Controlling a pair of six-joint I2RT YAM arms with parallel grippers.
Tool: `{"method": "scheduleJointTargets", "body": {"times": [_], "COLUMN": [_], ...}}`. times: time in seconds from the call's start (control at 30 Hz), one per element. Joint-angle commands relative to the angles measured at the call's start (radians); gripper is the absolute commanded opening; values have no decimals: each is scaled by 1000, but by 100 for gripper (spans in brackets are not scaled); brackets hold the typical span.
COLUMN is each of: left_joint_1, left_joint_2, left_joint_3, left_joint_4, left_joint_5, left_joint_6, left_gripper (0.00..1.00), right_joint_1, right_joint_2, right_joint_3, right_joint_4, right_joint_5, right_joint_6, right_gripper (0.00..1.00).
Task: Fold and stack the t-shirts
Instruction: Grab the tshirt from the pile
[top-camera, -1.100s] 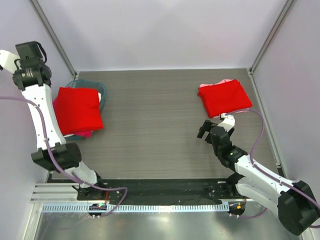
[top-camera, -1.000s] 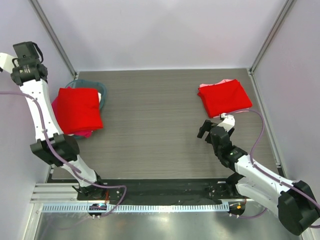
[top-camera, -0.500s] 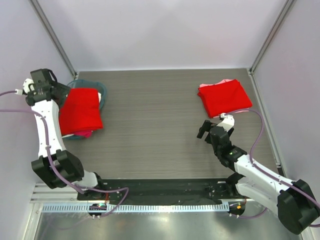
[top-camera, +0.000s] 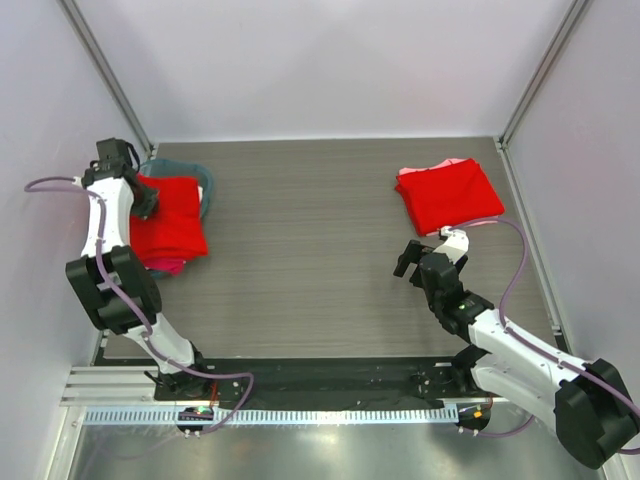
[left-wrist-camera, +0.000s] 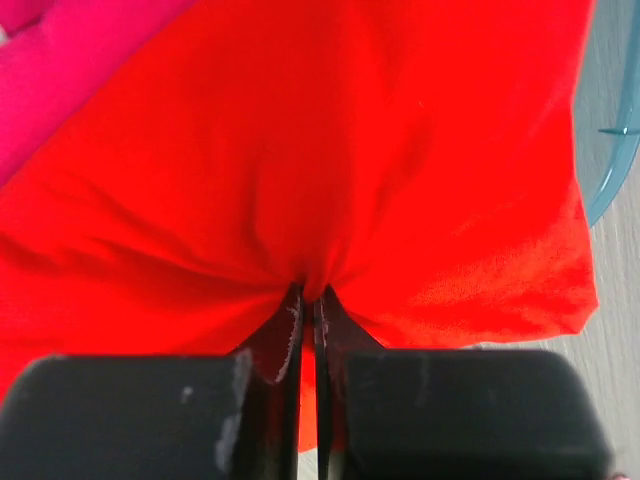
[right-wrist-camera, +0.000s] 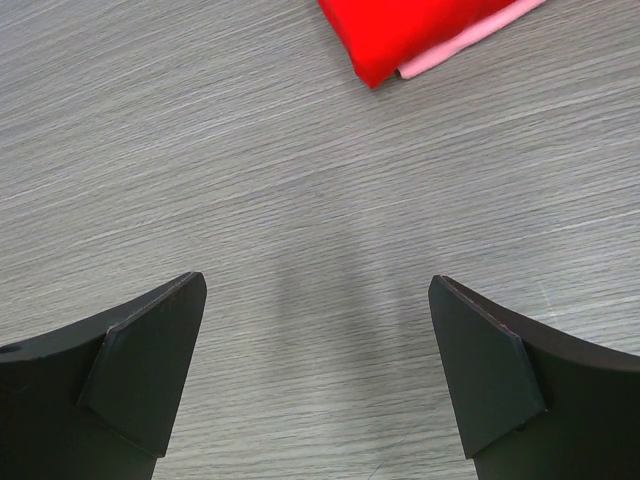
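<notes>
A red t-shirt (top-camera: 175, 225) lies on top of a pile at the table's left, over a magenta one (top-camera: 168, 267) in a teal basket (top-camera: 205, 188). My left gripper (top-camera: 142, 200) is shut on the red t-shirt's left edge; in the left wrist view the cloth (left-wrist-camera: 330, 150) bunches between the closed fingers (left-wrist-camera: 290, 330). The magenta shirt (left-wrist-camera: 50, 80) and the teal basket's rim show at the corners. A folded red t-shirt (top-camera: 450, 195) lies on a pink one (top-camera: 412, 175) at the right, also in the right wrist view (right-wrist-camera: 420, 30). My right gripper (top-camera: 428, 245) is open and empty above bare table.
Grey wood-grain table (top-camera: 310, 230) lies between the two piles. Metal frame posts (top-camera: 105, 70) stand at both back corners, with white walls around. A black rail (top-camera: 320, 375) runs along the near edge.
My left arm swung down from high at the left onto the left pile and closed on the red t-shirt's edge. The right arm has stayed still.
</notes>
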Motion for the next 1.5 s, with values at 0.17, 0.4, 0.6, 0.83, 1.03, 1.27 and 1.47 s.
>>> {"method": "scheduleJointTargets", "body": {"times": [0.17,0.4,0.6,0.83,1.03,1.27,1.47], "left_joint_1": [20,22,20,20,25,26,97], "left_joint_2": [-181,-192,-33,113,109,37,-131], "left_joint_3": [189,358,427,441,436,470,125], "left_joint_4": [-12,51,193,198,149,-98,-118], "left_joint_5": [-169,-172,-166,-217,-261,-253,-40], "left_joint_6": [-7,-92,-180,-166,-157,-159,-120], "left_gripper": [0,0,0,0,41,90,88], "right_joint_1": [3,3,3,3,3,3,3], "right_joint_2": [-16,2,4,13,8,1,-9], "right_joint_3": [21,25,25,27,22,19,16], "right_joint_4": [49,55,57,63,72,72,71], "right_joint_5": [11,-5,-7,-22,-41,-35,-33], "right_joint_6": [15,9,7,2,-5,-4,-4], "right_gripper": [100,100,100,100,99,99,99]}}
